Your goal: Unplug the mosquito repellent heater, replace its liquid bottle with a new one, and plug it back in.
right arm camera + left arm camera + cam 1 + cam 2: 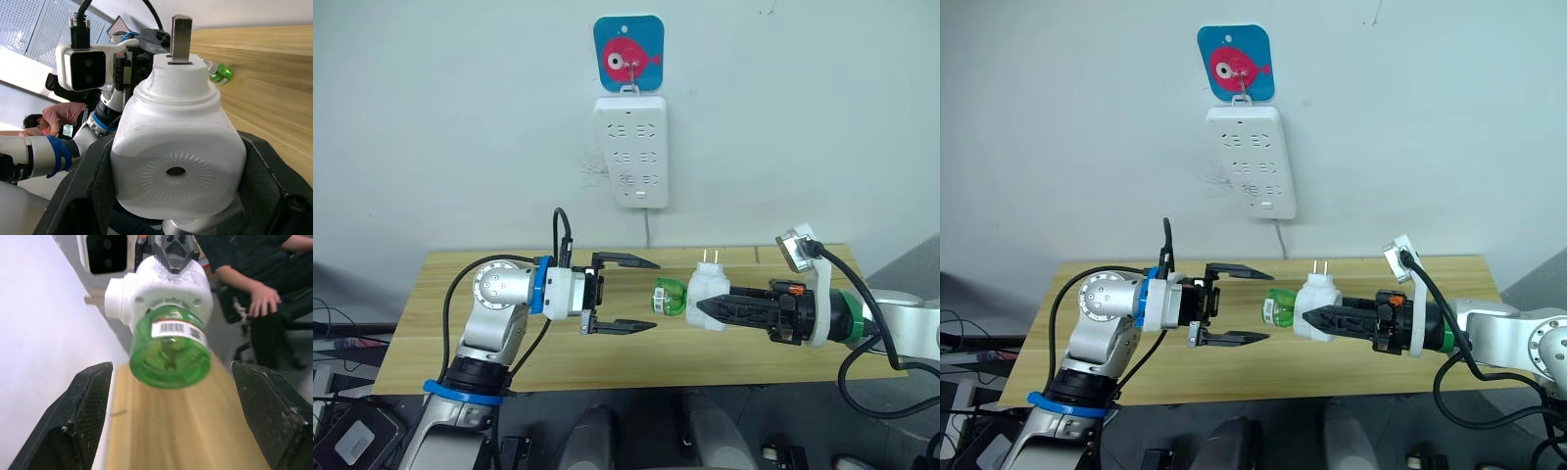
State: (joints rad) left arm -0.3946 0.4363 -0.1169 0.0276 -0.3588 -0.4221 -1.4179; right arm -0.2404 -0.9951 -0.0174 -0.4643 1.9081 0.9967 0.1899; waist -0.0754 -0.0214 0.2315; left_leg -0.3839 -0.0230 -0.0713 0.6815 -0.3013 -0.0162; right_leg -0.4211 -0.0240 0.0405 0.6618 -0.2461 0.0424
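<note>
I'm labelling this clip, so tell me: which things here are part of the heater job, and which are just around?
Part of the job:
heater, held in the right pincer
green bottle on the heater
left pincer, open beside the bottle
power strip on the wall

Just around:
fish hook
table

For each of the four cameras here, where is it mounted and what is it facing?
Left and right eye views: head stereo pair, looking down over both arms at the wooden table and wall power strip.
Left wrist view: between the open left gripper fingers, facing the heater's green bottle.
Right wrist view: behind the mosquito repellent heater, clamped by the right gripper, facing the left arm.
All views share the heater.
</note>
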